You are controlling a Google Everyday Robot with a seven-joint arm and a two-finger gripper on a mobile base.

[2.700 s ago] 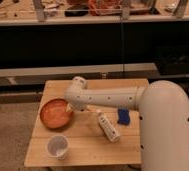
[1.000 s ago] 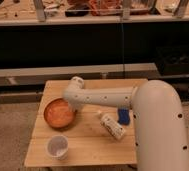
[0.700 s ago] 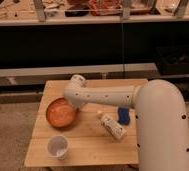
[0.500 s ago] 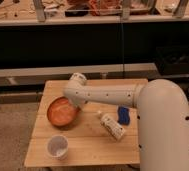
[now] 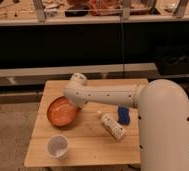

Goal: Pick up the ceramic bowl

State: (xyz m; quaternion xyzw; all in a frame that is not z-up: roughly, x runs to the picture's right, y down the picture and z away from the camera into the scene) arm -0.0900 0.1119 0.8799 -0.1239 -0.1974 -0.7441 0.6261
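Compared with a moment ago, the gripper sits about as high against the right rim of the ceramic bowl, its jaws now pressed together beneath the wrist, while the bowl stays on the left half of the wooden table, behind the white cup.

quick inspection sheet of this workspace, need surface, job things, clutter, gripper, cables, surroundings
surface: wooden table, small, light wood
job's things: ceramic bowl, orange-brown, upright on the table, left in view
clutter: white cup in front of the bowl; white bottle lying on its side; blue object beside the bottle
grippers: gripper shut at the bowl's right rim; the grip itself is hidden by the arm
cables: one hanging behind the table
surroundings: dark counter behind the table; speckled floor
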